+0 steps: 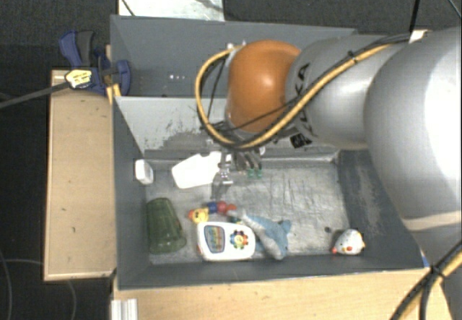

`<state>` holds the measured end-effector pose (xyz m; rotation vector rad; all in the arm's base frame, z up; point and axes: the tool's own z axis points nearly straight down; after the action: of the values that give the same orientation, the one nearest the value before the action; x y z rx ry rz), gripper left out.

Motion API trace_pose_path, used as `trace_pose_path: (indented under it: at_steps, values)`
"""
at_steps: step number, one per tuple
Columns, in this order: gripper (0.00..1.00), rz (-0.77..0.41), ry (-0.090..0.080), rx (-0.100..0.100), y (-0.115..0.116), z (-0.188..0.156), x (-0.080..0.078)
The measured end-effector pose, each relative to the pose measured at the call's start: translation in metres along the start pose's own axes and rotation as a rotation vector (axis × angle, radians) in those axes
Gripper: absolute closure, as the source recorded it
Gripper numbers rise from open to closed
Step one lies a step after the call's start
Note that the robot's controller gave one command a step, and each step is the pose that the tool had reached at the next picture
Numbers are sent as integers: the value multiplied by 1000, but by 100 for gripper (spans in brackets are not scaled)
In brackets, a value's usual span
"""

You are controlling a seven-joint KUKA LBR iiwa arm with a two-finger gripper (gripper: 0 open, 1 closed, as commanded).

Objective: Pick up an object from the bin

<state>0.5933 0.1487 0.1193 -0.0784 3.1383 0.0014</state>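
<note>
A white block (192,172) is seen at nine o'clock of the gripper (227,178), just beside it; open or closed cannot be told.

arm (375,87): enters from right | wrist: orange cover (260,84), cables (203,91) looped round | claw (229,170): points down

Gripper (229,174) hangs mid-frame in the grey bin (307,196), just beside a flat white piece (191,171). Along the bottom edge: green cup (164,225), white toy phone (226,241), blue toy (273,234), and a little white-orange thing (349,243) lower right.
</note>
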Motion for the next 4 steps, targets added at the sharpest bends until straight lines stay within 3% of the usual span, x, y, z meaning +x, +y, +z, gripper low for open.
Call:
trace_pose_path:
  at_steps: [1,2,3,4]
  values:
    - [0,1,-11,-4,14,45,-3]
    - [100,51,-7,-5,-6,44,-1]
    - [100,53,-7,-5,-6,44,-1]
    - [100,50,-7,-2,-6,-30,-4]
